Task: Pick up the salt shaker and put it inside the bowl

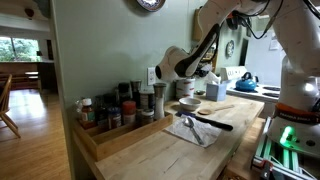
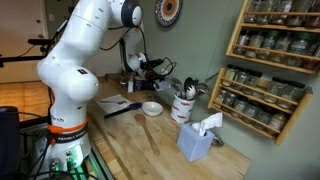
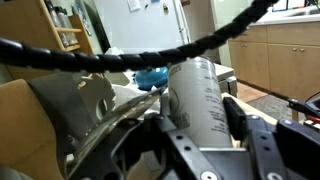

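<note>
Hand (image 3: 200,125) is clamped on the white printed cylindrical salt shaker (image 3: 203,90), held up off the wooden table (image 1: 150,150). The small round whitish bowl (image 2: 152,108) sits nearby, bare wood around its rim.

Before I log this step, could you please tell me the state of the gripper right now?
The gripper is closed on the salt shaker, as the wrist view shows.

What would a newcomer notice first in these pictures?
The big white arm dominates, bent over the wooden counter. In the wrist view the claw grips a pale cylindrical salt shaker. The small bowl sits on the counter near a utensil holder, with racks of spice jars on the wall.
</note>
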Controlling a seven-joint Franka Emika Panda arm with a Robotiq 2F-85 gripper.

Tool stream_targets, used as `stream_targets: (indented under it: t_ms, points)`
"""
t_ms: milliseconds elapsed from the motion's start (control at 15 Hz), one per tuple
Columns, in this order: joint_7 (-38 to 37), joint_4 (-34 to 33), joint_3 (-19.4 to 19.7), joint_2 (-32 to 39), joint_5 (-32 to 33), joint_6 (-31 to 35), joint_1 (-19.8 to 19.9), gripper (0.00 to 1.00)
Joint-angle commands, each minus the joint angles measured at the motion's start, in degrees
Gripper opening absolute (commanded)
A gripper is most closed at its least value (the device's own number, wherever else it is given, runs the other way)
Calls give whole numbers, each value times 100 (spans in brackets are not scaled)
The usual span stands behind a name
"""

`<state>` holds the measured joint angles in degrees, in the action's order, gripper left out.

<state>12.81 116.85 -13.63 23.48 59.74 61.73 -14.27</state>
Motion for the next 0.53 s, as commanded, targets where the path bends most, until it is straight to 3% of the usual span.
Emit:
stream_targets:
  t_ms: [0, 67, 133, 200, 267, 333, 467]
  points:
    - [57, -103, 39, 229, 331, -546, -88, 30]
    - [219, -39, -156, 27, -59, 201, 122, 30]
    - [81, -80, -57, 171, 161, -185, 21, 30]
    - [175, -93, -58, 184, 194, -219, 10, 30]
    - [294, -45, -182, 54, -62, 242, 124, 30]
    - [238, -98, -44, 233, 239, -350, -38, 30]
    - [318, -109, -130, 194, 128, -187, -5, 30]
